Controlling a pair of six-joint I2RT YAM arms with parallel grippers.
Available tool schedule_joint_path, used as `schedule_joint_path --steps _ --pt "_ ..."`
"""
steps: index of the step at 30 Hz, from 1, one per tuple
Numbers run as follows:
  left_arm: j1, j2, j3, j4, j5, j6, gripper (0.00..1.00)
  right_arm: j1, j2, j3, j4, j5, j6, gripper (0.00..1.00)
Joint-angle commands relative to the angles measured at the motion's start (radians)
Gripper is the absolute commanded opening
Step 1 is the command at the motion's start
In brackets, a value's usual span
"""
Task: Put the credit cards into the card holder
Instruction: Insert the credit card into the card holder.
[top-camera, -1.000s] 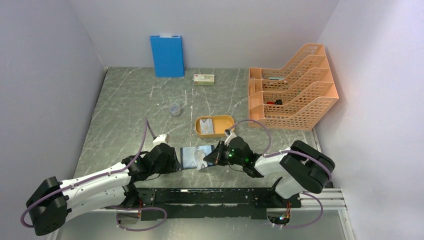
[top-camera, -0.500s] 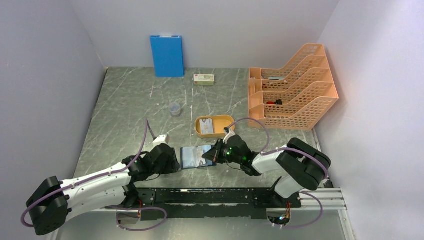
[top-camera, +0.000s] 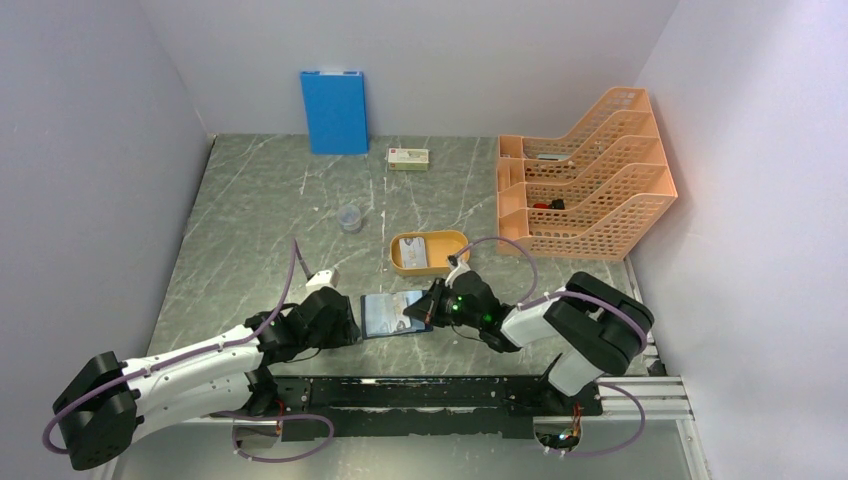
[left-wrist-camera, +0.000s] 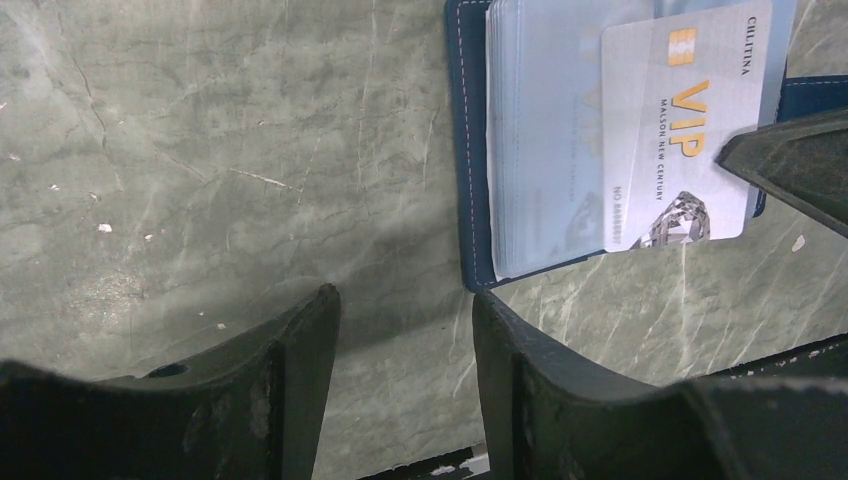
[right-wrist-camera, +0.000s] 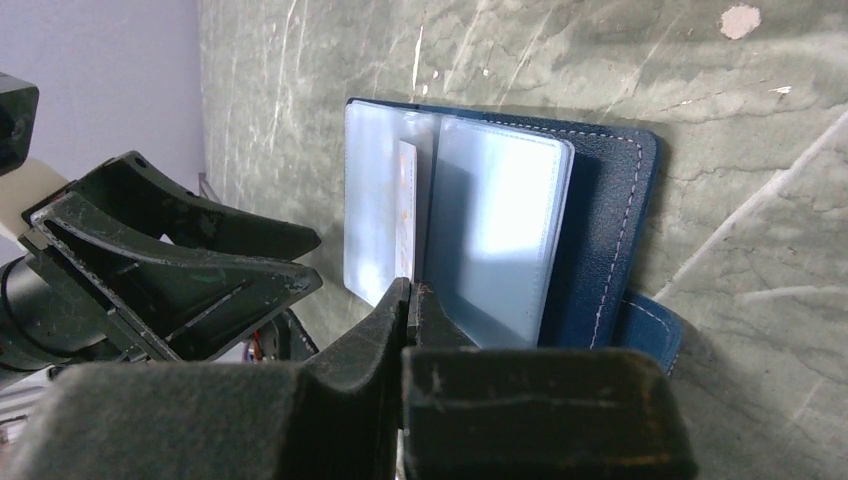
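**Navy card holder open, one pale card held at its sleeves**

Navy and lying open, the card holder (top-camera: 392, 313) rests on the grey marbled surface (top-camera: 260, 200) near the front edge, between your two arms. Its clear plastic pages (right-wrist-camera: 495, 225) are fanned upward. The right jaws are clamped on one of the credit cards (left-wrist-camera: 680, 130), a pale card with gold "VIP" print. In the right wrist view this card stands edge-on between two of the pages. Whether it sits inside a pocket cannot be told.

The left jaws stand apart and hold nothing, low over the surface at the holder's left edge. One fingertip (left-wrist-camera: 485, 305) is at the holder's corner, and you cannot tell whether it touches. A second card (top-camera: 422, 252) lies in the orange tray (top-camera: 398, 262) just behind the holder.

Farther back stand a clear cup (top-camera: 350, 218), a white box with red label (top-camera: 409, 158), a blue board (top-camera: 334, 112) against the wall and an orange file rack (top-camera: 585, 185).
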Motion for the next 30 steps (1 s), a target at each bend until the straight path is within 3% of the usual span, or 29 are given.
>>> schedule_joint_path --steps 1,30 --pt "0.007 0.003 -0.019 0.017 0.022 0.005 0.56 0.017 0.023 0.011 0.018 0.032 -0.003 0.0" --pt "0.007 0.007 -0.056 0.066 0.073 0.005 0.48 0.045 0.098 -0.002 0.088 0.091 0.091 0.0"
